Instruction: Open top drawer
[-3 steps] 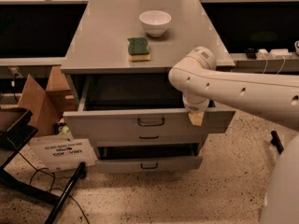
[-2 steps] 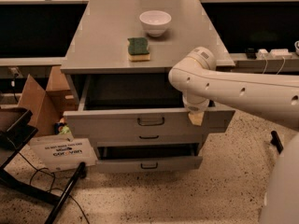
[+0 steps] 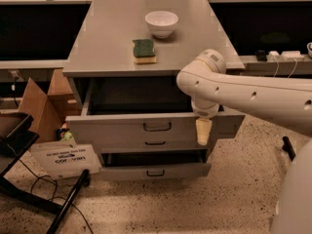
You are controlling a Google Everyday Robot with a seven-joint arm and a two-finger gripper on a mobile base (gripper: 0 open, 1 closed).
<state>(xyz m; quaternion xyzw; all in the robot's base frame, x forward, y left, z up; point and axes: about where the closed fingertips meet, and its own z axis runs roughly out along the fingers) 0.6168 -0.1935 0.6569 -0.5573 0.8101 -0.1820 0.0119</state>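
Observation:
The top drawer (image 3: 122, 129) of the grey cabinet stands pulled out, and its grey inside (image 3: 139, 99) shows in shadow. Its dark bar handle (image 3: 157, 126) sits at the centre of the front panel. My white arm (image 3: 253, 99) reaches in from the right. My gripper (image 3: 203, 131) hangs down in front of the right part of the drawer's front panel, to the right of the handle. Two shorter drawers lie below: the middle one (image 3: 155, 144) looks pushed in, and the bottom one (image 3: 151, 171) is pulled out a little.
A white bowl (image 3: 161, 23) and a green sponge (image 3: 144, 50) lie on the cabinet top (image 3: 105, 38). A cardboard box (image 3: 41, 106), a white sign (image 3: 63, 160) and a black stand (image 3: 29, 199) crowd the floor at the left. Plugs and cables (image 3: 280, 56) lie on the right shelf.

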